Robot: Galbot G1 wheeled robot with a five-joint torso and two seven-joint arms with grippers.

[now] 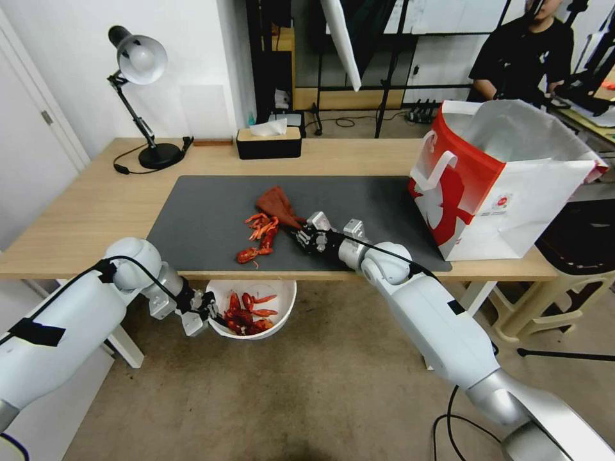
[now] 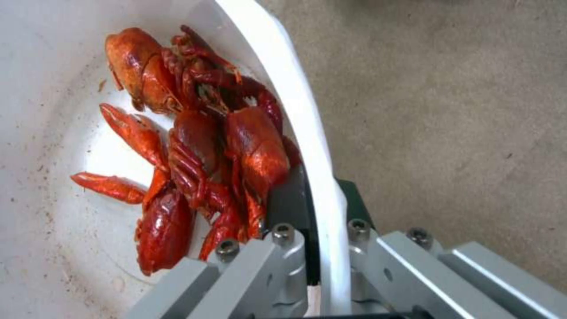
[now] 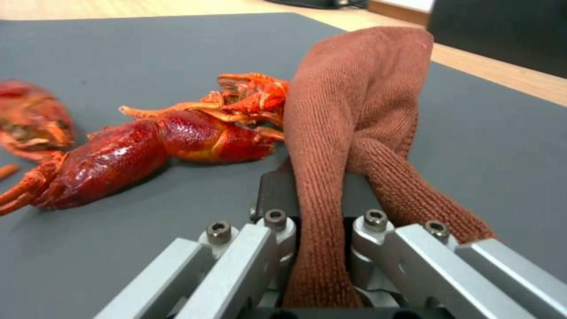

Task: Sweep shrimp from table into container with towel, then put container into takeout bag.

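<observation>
Shrimp (image 1: 259, 235) lie at 9 o'clock of right gripper (image 1: 301, 238), jaws clamping towel (image 1: 278, 205); left gripper (image 1: 211, 314) pinches container (image 1: 282, 296) rim.

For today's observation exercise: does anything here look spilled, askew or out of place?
Yes. Shrimp lie loose on the grey mat beside the towel; others are already in the container, held below the table edge. Nothing looks damaged.

White arm shells, silver joints, black cables and tape patches; silver end effector links, hex screws.
</observation>
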